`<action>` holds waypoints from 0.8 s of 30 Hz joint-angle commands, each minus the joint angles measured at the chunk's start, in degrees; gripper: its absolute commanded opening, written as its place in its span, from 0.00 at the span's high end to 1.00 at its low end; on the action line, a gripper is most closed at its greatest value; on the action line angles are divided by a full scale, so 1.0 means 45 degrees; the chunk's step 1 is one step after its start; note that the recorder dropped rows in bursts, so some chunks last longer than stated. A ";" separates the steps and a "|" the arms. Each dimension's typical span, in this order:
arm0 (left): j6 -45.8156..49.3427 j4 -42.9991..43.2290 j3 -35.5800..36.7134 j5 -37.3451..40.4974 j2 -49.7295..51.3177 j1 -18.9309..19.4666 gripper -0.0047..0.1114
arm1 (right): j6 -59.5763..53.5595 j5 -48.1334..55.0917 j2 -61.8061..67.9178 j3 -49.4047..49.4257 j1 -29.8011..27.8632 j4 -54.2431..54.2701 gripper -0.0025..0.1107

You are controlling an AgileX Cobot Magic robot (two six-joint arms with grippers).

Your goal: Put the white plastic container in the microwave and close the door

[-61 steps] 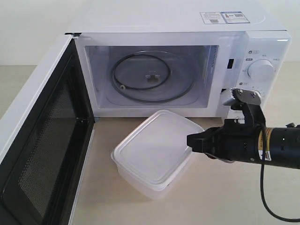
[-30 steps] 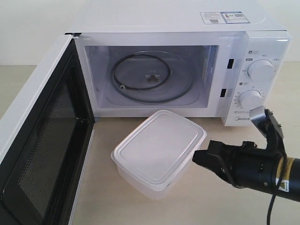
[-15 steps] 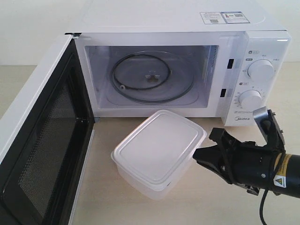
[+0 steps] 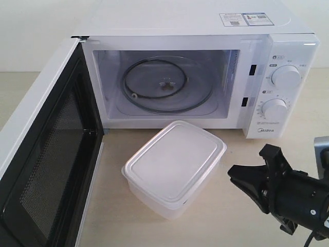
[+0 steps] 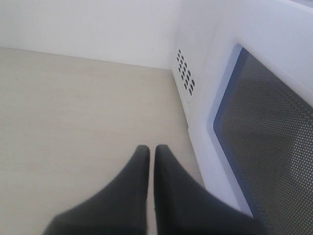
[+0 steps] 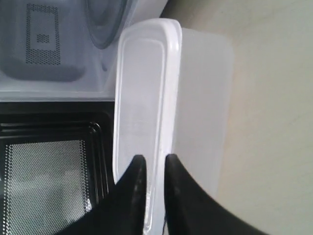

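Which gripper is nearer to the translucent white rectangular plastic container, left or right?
Right. The right gripper points at the white plastic container's lid edge, a small gap away. The left gripper is outside the open white microwave door, beside its window.

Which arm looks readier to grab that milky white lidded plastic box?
The right: the right gripper points at the translucent white lidded plastic box from close by, jaws apart. The left gripper is shut beside the open white microwave door, with the box outside its camera's sight.
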 commanded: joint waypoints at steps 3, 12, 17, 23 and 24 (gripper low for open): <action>-0.0034 -0.0129 0.0047 -0.0060 -0.0050 0.0030 0.92 | -0.0250 0.0341 -0.0024 0.0129 0.0009 0.0527 0.85; -0.0034 -0.0129 0.0047 -0.0037 -0.0050 0.0030 0.92 | 0.0982 0.2505 -0.0024 -0.1805 0.0009 -0.2418 0.72; -0.0034 -0.0129 0.0047 -0.0037 -0.0050 0.0030 0.92 | 0.2159 0.3386 -0.0024 -0.2397 0.0009 -0.2882 0.57; -0.0034 -0.0129 0.0047 -0.0064 -0.0050 0.0030 0.92 | 0.3795 0.4363 -0.0024 -0.3364 0.0059 -0.4320 0.58; -0.0034 -0.0129 0.0047 -0.0064 -0.0050 0.0030 0.92 | 0.3854 0.4700 -0.0024 -0.3445 0.0153 -0.4285 0.58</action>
